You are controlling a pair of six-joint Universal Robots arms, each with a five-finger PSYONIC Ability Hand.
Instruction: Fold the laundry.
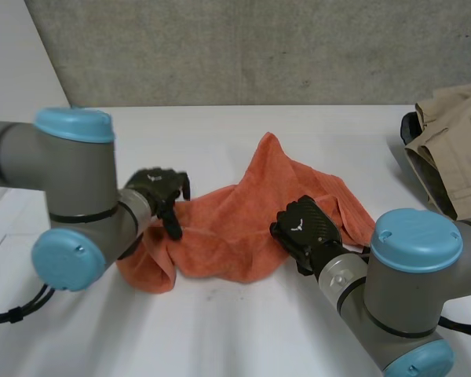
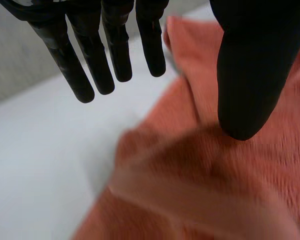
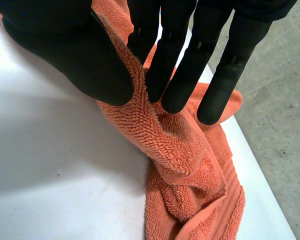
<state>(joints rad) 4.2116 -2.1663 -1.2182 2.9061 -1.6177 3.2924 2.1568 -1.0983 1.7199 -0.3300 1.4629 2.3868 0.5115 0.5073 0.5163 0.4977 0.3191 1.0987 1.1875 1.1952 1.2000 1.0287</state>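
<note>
Orange towel [image 1: 243, 228] lies crumpled near the middle of a white table [image 1: 220, 330].

The looped terry cloth, with a ribbed band along one end, is bunched in loose folds rather than spread flat. One part rises in a peak on the far side, and a rolled lump sits at its left end, toward the front. On its right part a ridge of cloth stands lifted off the table, pinched between the thumb and fingers of the right hand [image 1: 308, 226].
</note>
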